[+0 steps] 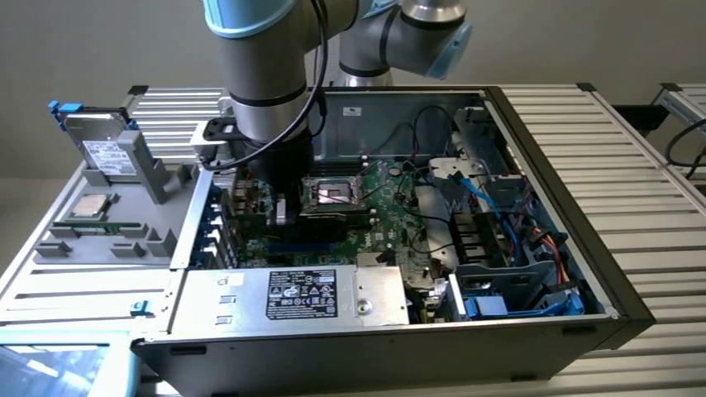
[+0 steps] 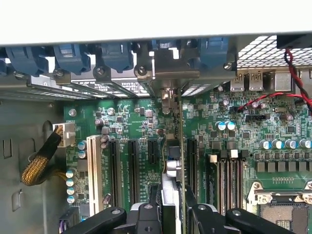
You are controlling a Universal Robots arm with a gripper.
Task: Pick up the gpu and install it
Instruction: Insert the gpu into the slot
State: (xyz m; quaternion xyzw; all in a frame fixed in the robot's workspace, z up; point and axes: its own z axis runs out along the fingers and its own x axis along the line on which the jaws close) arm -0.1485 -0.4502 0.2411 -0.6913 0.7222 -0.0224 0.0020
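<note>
The gpu (image 2: pixel 171 168) stands on edge in the wrist view, a thin upright card between black expansion slots (image 2: pixel 132 165) on the green motherboard (image 2: pixel 273 131). Its silver end bracket (image 2: pixel 168 92) lies against the case's rear slot openings. My gripper (image 2: pixel 171 217) is shut on the card, one black finger (image 2: pixel 146 214) on each side of its top edge. In the exterior view the gripper (image 1: pixel 283 213) reaches down inside the open computer case (image 1: pixel 574 207), over the slots at that view's left of the processor socket (image 1: pixel 334 196). The arm hides part of the card there.
A grey parts tray (image 1: pixel 66 248) at the exterior view's left holds a silver hard drive (image 1: pixel 111 153), a processor (image 1: pixel 91 207) and a memory stick (image 1: pixel 94 227). Inside the case are a power supply (image 1: pixel 293 296), blue cables (image 1: pixel 518 248) and a braided cable (image 2: pixel 36 165).
</note>
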